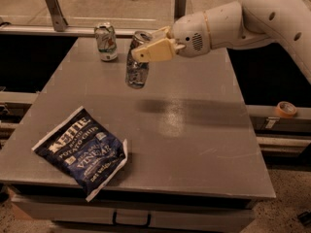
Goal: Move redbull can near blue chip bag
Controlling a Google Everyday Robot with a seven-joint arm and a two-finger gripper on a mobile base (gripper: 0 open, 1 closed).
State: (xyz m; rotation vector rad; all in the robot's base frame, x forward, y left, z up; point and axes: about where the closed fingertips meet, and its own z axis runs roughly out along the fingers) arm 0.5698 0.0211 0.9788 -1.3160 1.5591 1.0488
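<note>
We see the redbull can [137, 68] toward the far edge of the table [194, 144], at about twelve o'clock from its centre. It is slightly tilted and seems clear of the surface. The gripper [142, 52] is clamped across the can's upper part, its arm reaching in from three o'clock. We judge the can light, thin-walled and smooth. A hard squeeze would dent it, and held this high it could swing or slip, so a grasp nearer mid-body would be steadier. The blue chip bag [80, 152] lies flat at about seven o'clock from the can, well apart from it and near the front edge. A white-green can [106, 41] stands close by at ten o'clock.
</note>
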